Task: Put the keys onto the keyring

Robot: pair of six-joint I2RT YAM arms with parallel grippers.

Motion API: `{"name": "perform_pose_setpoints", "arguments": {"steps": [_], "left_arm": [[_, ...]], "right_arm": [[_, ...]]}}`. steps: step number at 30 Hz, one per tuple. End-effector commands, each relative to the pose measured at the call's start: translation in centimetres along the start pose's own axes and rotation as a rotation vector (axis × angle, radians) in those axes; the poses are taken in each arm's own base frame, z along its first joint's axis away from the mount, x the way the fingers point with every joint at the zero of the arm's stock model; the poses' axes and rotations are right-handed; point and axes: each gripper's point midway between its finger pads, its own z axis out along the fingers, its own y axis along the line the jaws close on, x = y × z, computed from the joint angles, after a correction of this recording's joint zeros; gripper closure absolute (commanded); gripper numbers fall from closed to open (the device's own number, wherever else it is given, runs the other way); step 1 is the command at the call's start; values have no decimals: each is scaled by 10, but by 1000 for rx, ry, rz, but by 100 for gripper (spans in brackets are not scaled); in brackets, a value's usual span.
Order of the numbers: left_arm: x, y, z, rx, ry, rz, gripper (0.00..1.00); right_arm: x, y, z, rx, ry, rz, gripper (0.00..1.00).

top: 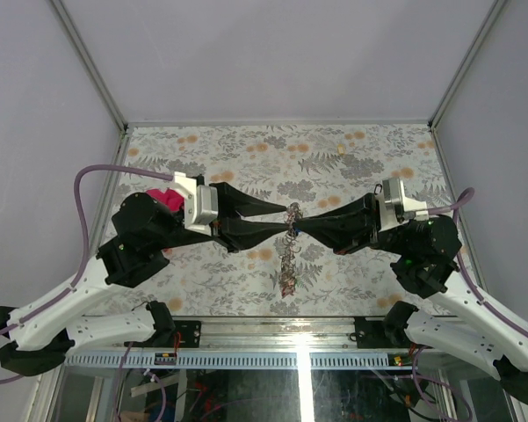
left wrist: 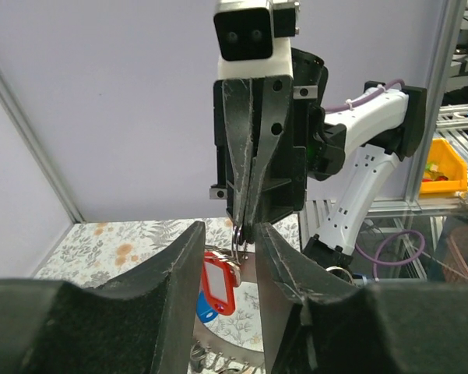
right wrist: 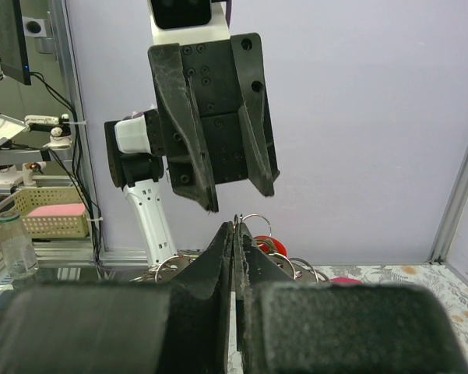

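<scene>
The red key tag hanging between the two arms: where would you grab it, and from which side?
Probably by the red tag itself, coming from the left arm's side. It hangs with its flat face toward that arm, between the open left fingers, while the right fingers are shut on the small ring above it.

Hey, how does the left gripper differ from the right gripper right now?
The left gripper has its jaws apart, nothing pinched; the right gripper has them pressed together on a small metal loop. From above, the left gripper reaches in from the left, the right gripper from the right. Both are black and meet tip to tip above the hanging keys.
</scene>
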Motion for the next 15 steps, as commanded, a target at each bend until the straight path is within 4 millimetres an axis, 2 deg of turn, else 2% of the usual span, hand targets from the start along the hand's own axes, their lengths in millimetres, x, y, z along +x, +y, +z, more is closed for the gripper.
{"name": "perform_pose_setpoints", "arguments": {"steps": [1, 6, 11, 15], "left_arm": [[-9, -11, 6, 73, -39, 6, 66], [0, -13, 9, 100, 2, 1, 69], [6, -13, 9, 100, 24, -2, 80], [9, -11, 7, 83, 33, -5, 80]], "right_arm": [[-49, 14, 5, -48, -120, -98, 100], [-50, 15, 6, -51, -121, -98, 100], [-53, 16, 5, -51, -127, -104, 100], [-55, 16, 5, -52, -129, -105, 100]]}}
